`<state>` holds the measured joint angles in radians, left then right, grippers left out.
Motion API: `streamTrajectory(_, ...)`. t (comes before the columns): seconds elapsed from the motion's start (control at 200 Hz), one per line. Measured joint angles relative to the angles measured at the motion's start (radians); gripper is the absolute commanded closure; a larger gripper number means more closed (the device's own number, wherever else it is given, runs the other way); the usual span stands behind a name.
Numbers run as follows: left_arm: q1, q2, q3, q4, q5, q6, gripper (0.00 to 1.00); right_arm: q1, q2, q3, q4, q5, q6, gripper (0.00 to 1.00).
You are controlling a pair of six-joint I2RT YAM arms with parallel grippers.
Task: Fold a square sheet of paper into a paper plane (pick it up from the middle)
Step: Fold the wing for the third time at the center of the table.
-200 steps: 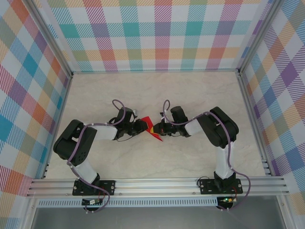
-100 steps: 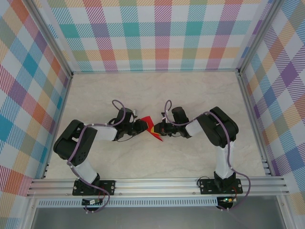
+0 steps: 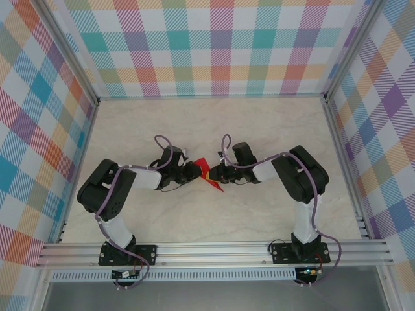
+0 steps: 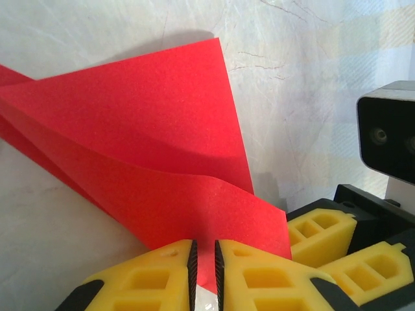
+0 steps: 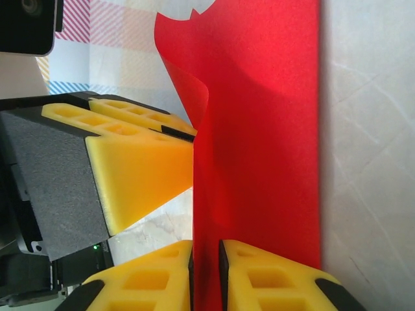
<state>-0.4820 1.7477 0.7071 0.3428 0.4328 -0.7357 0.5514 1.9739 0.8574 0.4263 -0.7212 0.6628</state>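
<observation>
Two grippers were seen meeting at the middle of the marbled tabletop (image 3: 272,129) in the overhead view, the left gripper (image 3: 197,172) coming from the left of the frame and the right gripper (image 3: 214,173) from the right. The folded red paper sheet (image 3: 208,176) was held between them, just below centre of the frame, one point angled toward the lower right.

Through the left wrist camera, the paper (image 4: 149,142) was shown across the left and centre of the frame as two creased layers, the upper flap lifted and curved. It was judged light, thin and limp, easily crumpled or torn, and best taken at an edge near a crease with gentle pressure. The left gripper (image 4: 205,253) was nearly closed, with the lower edge of the paper pinched between its yellow fingers.

From the right wrist camera, the paper (image 5: 266,129) was seen running upright through the centre of the frame, one layer bowed to the left. The right gripper (image 5: 205,253) was set to a narrow slit with the paper passing through it; whether the sheet was actually clamped could not be told.
</observation>
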Motion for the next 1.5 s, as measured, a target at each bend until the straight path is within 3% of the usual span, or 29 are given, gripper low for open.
streamTrajectory(0.515,0.0,0.016,0.037,-0.003,0.003,0.0,0.84,0.057,-0.053,0.088,-0.274,0.184,-0.2,0.77)
streamTrajectory(1.1,0.0,0.026,0.044,-0.003,0.003,0.0,0.85,0.097,-0.069,0.098,-0.301,0.286,-0.344,0.75)
streamTrajectory(1.5,0.0,0.022,0.044,-0.011,0.0,0.0,0.85,0.09,-0.067,0.099,-0.29,0.303,-0.34,0.98)
